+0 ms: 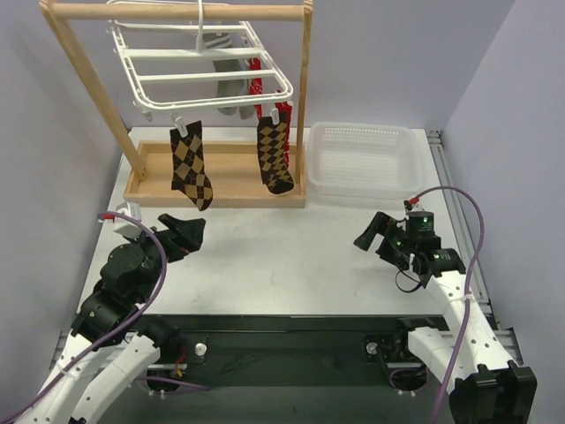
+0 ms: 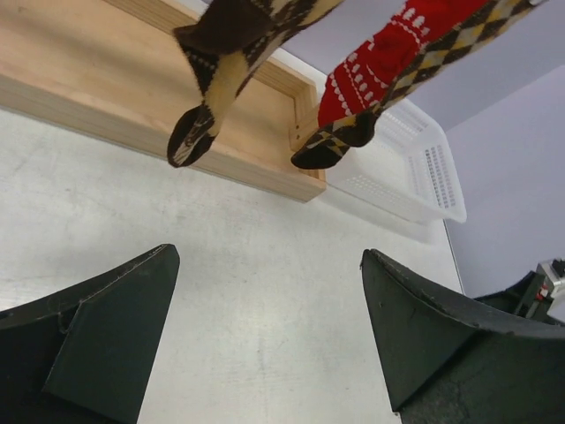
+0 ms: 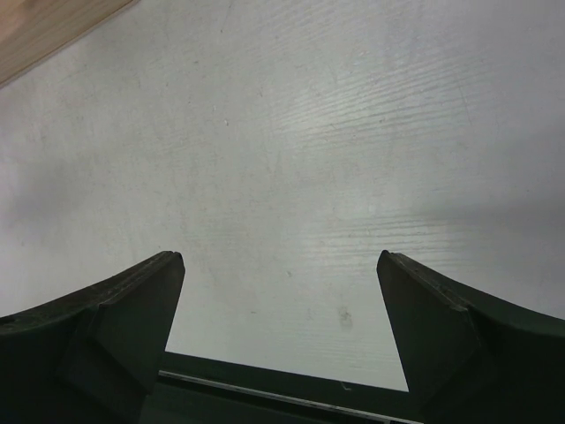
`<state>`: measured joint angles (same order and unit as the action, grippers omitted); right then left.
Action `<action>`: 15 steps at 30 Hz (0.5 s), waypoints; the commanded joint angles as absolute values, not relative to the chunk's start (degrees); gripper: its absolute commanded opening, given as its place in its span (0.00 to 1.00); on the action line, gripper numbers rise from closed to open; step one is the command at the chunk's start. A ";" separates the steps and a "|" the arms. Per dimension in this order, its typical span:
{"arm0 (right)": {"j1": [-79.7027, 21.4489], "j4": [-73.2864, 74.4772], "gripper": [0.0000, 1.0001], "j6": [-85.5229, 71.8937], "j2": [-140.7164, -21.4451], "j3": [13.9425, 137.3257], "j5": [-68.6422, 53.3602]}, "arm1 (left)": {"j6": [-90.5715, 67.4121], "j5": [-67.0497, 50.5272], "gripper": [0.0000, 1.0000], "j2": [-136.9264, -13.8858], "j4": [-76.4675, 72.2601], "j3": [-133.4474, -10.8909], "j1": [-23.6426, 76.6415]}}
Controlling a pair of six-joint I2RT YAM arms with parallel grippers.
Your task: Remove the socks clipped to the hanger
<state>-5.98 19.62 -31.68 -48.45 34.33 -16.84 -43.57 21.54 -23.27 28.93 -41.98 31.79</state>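
The white hanger (image 1: 207,75) hangs by its hook from a wooden rack's top bar. Two brown-and-black argyle socks hang from its front clips, one at the left (image 1: 192,165) and one at the right (image 1: 274,155). Red socks (image 1: 257,88) and grey socks (image 1: 231,84) hang behind. In the left wrist view the left argyle sock (image 2: 221,62), the right argyle sock (image 2: 349,137) and a red sock (image 2: 375,62) show above. My left gripper (image 1: 181,231) (image 2: 265,256) is open and empty, high over the table, short of the left argyle sock. My right gripper (image 1: 373,231) (image 3: 278,261) is open and empty at the right.
The wooden rack (image 1: 177,11) stands on a wooden base tray (image 1: 229,181) at the back. A clear plastic basket (image 1: 365,159) sits to its right, also in the left wrist view (image 2: 415,181). Walls close in on the left, right and back.
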 commanded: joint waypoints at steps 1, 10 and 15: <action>-6.24 21.71 1.00 -26.81 -50.36 37.96 -18.10 | -35.34 11.28 0.96 -26.71 22.77 -46.40 31.82; -9.49 21.01 0.96 -23.65 -51.15 40.95 -20.48 | -29.71 -5.33 0.92 -44.09 18.12 -57.82 31.73; -12.82 18.90 0.95 -23.11 -53.87 44.03 -22.49 | -31.64 -12.12 0.83 -50.97 10.73 -59.67 31.73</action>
<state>-10.81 20.82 -24.77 -51.75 39.83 -19.84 -32.08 -3.36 -46.94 18.85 -56.86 31.77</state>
